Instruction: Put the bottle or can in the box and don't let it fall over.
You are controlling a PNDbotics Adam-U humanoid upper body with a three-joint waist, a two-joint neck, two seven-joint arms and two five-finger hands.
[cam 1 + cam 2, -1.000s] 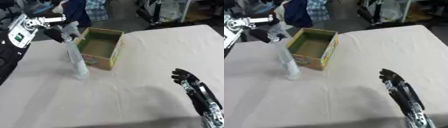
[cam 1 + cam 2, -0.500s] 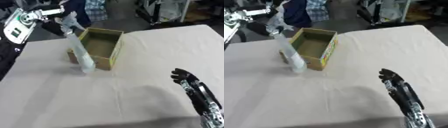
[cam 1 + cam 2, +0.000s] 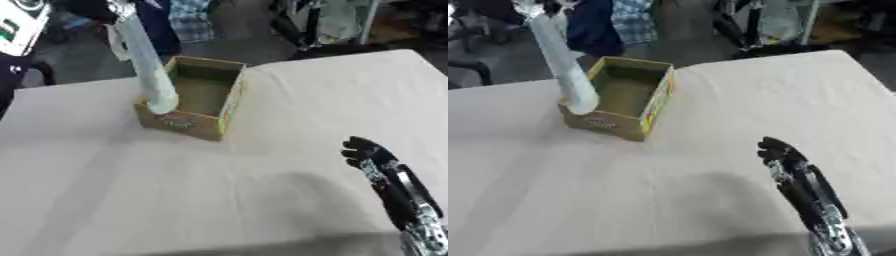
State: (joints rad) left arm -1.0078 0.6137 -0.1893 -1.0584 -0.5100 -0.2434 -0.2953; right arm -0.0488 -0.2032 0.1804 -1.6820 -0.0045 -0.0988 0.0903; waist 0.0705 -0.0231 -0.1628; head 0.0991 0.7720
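Observation:
A tall pale bottle [image 3: 149, 70] hangs tilted in the air, its base over the left wall of the open cardboard box [image 3: 214, 112]. My left hand [image 3: 118, 6] is shut on the bottle's top at the upper left edge of the left eye view and is mostly cut off there. The box stands on the white cloth left of centre and nothing shows inside it. My right hand [image 3: 785, 160] rests open near the lower right corner with its fingers pointing left, well away from the box.
The cloth-covered table [image 3: 262, 200] stretches wide in front and to the right of the box. Beyond the far edge are dark chairs [image 3: 306, 30] and hanging clothes [image 3: 188, 20]. My left arm's white panel [image 3: 17, 25] shows at the top left.
The left hand has lifted the bottle off the cloth and carried it nearly straight up, so its base now hangs at the box's left wall. The right hand has stayed put.

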